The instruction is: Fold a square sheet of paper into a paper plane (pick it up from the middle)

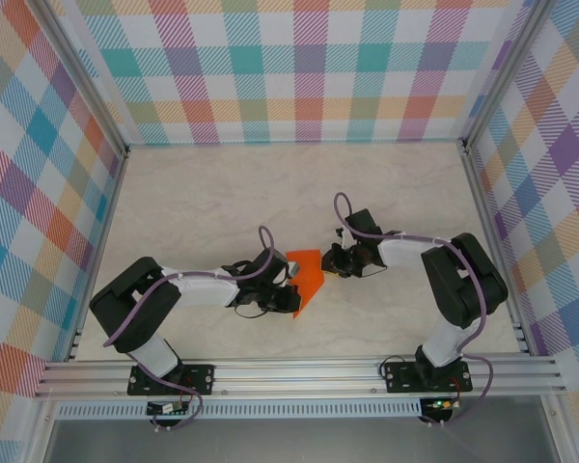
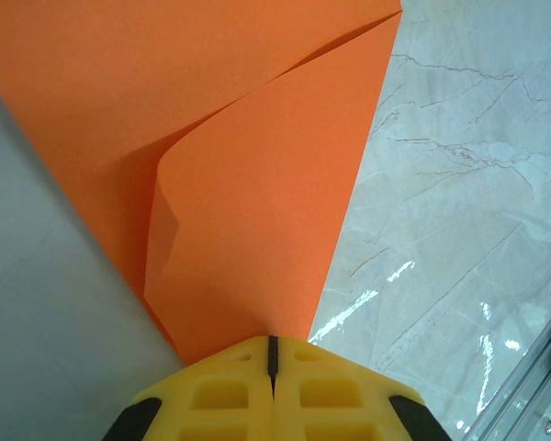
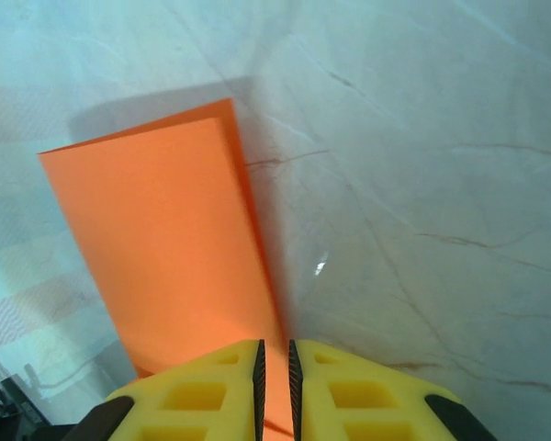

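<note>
Folded orange sheet between two grippers over the marble table.
The square sheet of paper, doubled over, sits mid-table between both arms. The left gripper is clamped tight on one corner; the right gripper stands a narrow slit apart, the sheet's edge running into that gap.

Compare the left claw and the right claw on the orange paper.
The left claw has its jaws pressed together on the thin orange folded sheet of paper; the right claw shows a narrow gap, paper running into it. Paper at the left claw bulges open in layers; at the right claw they stand slightly apart. Both are yellow.
</note>
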Robot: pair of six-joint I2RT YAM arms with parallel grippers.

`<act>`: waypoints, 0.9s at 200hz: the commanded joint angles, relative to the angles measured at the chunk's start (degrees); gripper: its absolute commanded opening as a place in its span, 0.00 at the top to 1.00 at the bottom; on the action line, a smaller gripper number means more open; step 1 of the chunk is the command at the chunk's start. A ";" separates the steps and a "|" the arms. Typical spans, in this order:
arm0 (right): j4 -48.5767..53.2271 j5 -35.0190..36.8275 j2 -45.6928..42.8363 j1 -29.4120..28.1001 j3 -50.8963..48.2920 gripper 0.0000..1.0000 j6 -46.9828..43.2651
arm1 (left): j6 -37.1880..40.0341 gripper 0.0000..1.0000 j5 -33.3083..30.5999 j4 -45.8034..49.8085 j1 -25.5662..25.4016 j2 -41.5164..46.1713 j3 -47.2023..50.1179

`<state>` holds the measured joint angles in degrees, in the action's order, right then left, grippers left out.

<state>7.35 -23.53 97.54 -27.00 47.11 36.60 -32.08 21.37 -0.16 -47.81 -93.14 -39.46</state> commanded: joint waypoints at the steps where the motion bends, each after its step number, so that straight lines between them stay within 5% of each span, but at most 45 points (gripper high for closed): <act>1: -2.64 -4.30 -3.51 -0.71 -1.20 0.83 -0.09 | 1.29 0.99 -3.97 10.17 0.22 -1.09 2.47; 44: -3.77 -9.08 -1.83 -4.43 -1.77 0.83 0.23 | 1.16 0.99 -3.96 10.36 0.18 -0.83 1.35; 137: 0.46 -4.69 5.61 -5.82 -1.75 0.89 0.10 | -0.26 0.94 -2.61 11.15 0.27 4.16 -1.17; 180: 0.89 -3.81 5.69 -6.04 -1.90 0.90 0.31 | -5.83 0.90 3.02 4.76 1.55 7.56 -2.12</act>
<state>5.21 -30.70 101.47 -32.64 46.30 36.84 -33.89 20.51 7.40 -47.48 -87.44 -40.16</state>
